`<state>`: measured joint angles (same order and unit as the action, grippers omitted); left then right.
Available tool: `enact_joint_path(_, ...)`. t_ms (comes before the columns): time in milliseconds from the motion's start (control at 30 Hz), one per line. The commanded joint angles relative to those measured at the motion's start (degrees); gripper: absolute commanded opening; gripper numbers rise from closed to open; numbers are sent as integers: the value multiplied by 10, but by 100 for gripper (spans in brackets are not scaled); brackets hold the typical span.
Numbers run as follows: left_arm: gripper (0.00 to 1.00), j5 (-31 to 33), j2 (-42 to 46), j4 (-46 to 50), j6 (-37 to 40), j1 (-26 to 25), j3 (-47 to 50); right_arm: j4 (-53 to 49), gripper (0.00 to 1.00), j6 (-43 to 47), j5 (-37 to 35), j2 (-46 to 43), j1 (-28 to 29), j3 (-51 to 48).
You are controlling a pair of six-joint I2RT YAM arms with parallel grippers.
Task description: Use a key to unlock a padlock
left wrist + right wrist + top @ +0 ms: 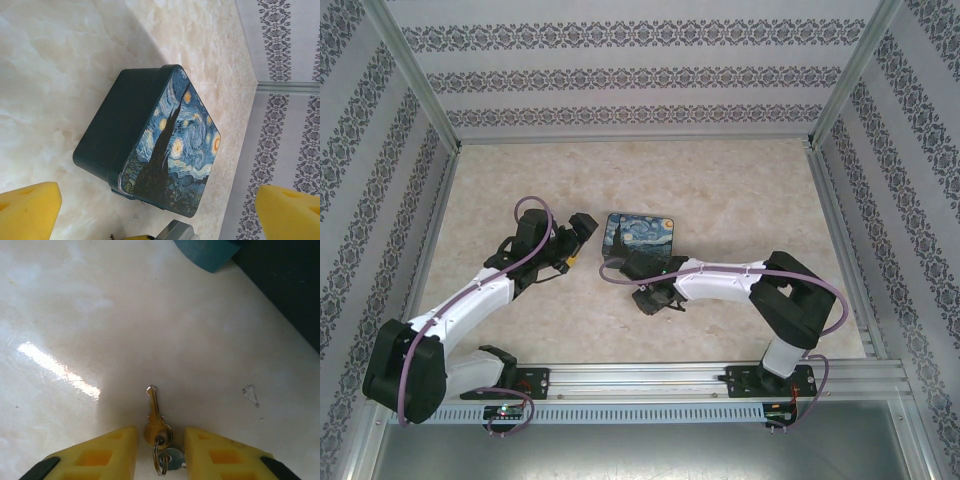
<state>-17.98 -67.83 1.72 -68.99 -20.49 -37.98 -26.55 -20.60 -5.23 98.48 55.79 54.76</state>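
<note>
Key (153, 412) is lying flat on the table (75, 315). Its head and ring (161, 460) are sitting between the right gripper's (160, 440) partly spread yellow fingertips, not gripped, with the blade pointing away. Left gripper (160, 210) is gaping wide, with the painted box (125, 130) just ahead.

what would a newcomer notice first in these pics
The painted box, with its swirling starry-night lid, stands out at the middle of the pale marble-look table, between the two arms. In the right wrist view, a small brass-coloured key on a ring lies on the table between the open yellow jaws of the right gripper.
</note>
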Motion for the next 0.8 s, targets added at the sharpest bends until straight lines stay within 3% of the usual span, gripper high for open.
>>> enact_joint_path(0, 100, -6, -4, -16, -1, 7, 6, -61, 28, 2, -22, 29, 6, 2)
enact_joint_path(100, 100, -6, -4, -16, -1, 7, 7, -60, 21, -1, -29, 47, 7, 10)
enact_joint_path(267, 100, -8, -4, -16, 2, 7, 10, -60, 0, -12, -21, 62, 7, 14)
enact_joint_path(767, 100, -45, -22, -36, 24, 7, 3, -18, 0, -104, 54, -103, -14, -14)
